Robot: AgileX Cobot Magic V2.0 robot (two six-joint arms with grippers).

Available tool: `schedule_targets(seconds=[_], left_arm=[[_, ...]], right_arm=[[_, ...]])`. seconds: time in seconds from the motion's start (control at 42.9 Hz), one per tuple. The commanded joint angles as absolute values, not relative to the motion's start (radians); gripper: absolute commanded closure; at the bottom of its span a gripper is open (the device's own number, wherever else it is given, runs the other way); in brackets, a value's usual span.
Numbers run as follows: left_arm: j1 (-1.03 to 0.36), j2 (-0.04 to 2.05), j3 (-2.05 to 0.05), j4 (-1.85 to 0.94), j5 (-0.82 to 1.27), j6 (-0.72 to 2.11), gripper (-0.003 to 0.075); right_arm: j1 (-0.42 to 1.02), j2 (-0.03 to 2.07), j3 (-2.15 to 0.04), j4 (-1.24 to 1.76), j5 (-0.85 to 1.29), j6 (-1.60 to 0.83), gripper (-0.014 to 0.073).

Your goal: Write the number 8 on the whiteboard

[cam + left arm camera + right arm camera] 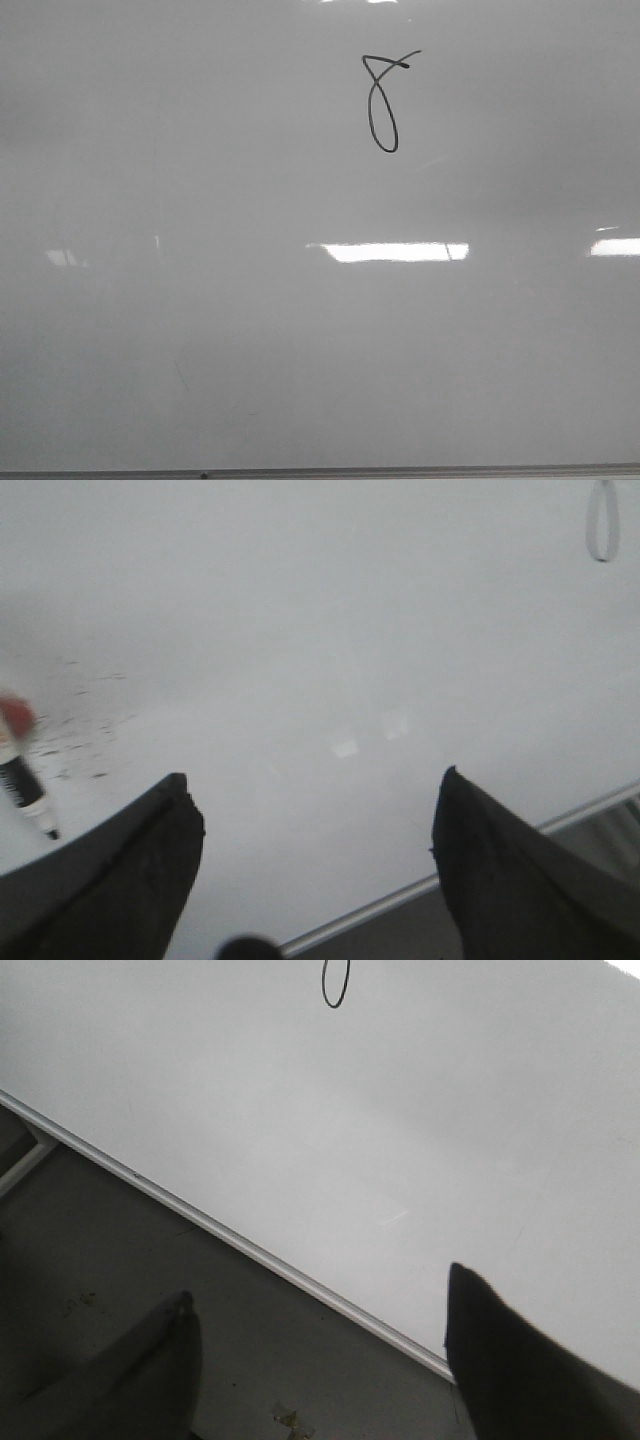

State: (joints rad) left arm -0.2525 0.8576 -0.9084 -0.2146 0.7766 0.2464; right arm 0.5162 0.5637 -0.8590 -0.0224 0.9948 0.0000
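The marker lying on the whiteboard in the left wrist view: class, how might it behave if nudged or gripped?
The marker looks round-bodied, so it would probably roll on the glossy whiteboard. Its slim shape suggests it is light and stiff. The smooth barrel may slip.

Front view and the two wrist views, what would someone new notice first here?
First, the number 8, black and thin, standing alone in the upper middle of the whiteboard in the front view. Next, the bright rectangular light reflection below it. In the left wrist view, a marker lies on the board beside the open left gripper.
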Motion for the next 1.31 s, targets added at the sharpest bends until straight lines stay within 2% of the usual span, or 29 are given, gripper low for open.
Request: schedule_targets(seconds=[0.0, 0.233, 0.466, 0.559, 0.699, 0.769, 0.862, 0.979, 1.282], left_arm=[[-0.335, 0.785, -0.900, -0.227, 0.754, 0.239, 0.0241], [-0.368, 0.665, -0.854, -0.102, 0.801, 0.066, 0.0354], [-0.368, 0.661, -0.854, -0.090, 0.793, 0.037, 0.0374], [-0.368, 0.661, -0.854, -0.090, 0.790, 0.037, 0.0374], [-0.368, 0.661, -0.854, -0.096, 0.789, 0.037, 0.0400], [-0.368, 0.661, -0.854, -0.106, 0.785, 0.037, 0.0458], [-0.368, 0.661, -0.854, -0.109, 0.777, 0.037, 0.0578], [-0.368, 0.661, -0.854, -0.109, 0.760, 0.037, 0.0741], [-0.368, 0.661, -0.833, -0.107, 0.703, -0.010, 0.0741]], right_arm=[[0.508, 0.546, -0.861, -0.040, 0.931, 0.014, 0.0057], [0.508, 0.545, -0.851, -0.048, 0.934, 0.014, 0.0057], [0.508, 0.545, -0.851, -0.048, 0.942, 0.009, 0.0067], [0.508, 0.545, -0.851, -0.048, 0.945, 0.000, 0.0178], [0.508, 0.545, -0.851, -0.048, 0.945, 0.000, 0.0433], [0.508, 0.545, -0.851, -0.048, 0.945, 0.000, 0.0540], [0.508, 0.545, -0.851, -0.048, 0.945, 0.000, 0.0662], [0.508, 0.545, -0.851, -0.048, 0.924, 0.000, 0.0664], [0.508, 0.545, -0.851, -0.048, 0.935, 0.000, 0.0664]])
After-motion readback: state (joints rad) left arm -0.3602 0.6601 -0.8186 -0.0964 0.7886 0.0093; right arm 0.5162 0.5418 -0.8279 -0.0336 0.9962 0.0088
